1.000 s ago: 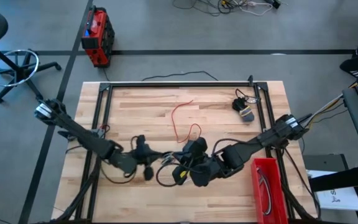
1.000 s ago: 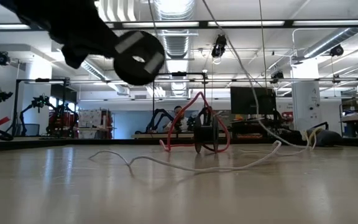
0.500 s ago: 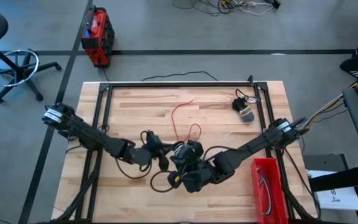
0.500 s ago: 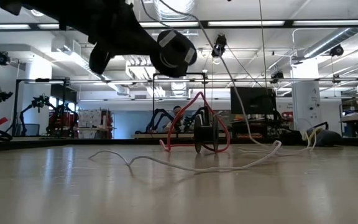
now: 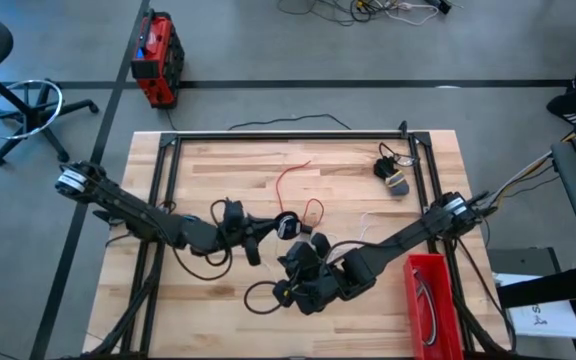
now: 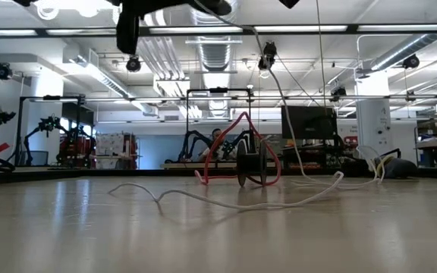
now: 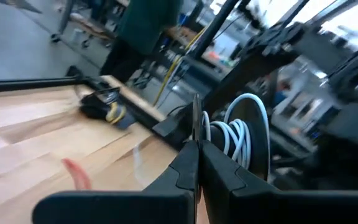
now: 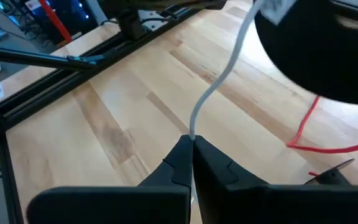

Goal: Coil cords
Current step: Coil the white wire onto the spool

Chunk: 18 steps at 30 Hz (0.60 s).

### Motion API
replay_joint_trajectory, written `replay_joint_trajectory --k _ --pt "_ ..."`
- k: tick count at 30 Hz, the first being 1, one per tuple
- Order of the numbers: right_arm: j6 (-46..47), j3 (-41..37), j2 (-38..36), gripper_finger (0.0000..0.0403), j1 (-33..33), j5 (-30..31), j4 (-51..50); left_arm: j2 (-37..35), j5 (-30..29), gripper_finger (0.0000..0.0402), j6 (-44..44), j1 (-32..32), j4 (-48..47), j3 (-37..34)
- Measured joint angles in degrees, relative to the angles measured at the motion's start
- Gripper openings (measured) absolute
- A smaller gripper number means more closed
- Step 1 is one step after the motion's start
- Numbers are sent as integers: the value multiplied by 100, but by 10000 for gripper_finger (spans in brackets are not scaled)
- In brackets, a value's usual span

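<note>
Table filled frame centre in the high view, both arms meeting at lower middle. Left gripper had swung back toward centre and lifted since half a sec ago, fingers clenched on a spool w/ white cord wound on it. Right gripper, lower centre, pinched the same cord tight, feeding it. Looked like winding underway, more turns on. Red cord lay loose, centre, not yet coiled.

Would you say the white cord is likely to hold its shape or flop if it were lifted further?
Probably floppy: the white cord snakes in loose waves across the table. Likely light, since it hangs in a thin curve from the right gripper, which is shut on it.
</note>
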Motion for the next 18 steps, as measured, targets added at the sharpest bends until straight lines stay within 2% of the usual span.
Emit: replay_joint_trajectory --k 6,9,18 --pt "-2 -11 -2 0 0 235 22 96 123 0 171 1 639 0" --pt "-62 -13 -2 0 0 412 82 237 -38 0 288 4 635 0" --pt "-199 -15 35 0 -11 401 213 769 -292 0 302 21 1035 26"
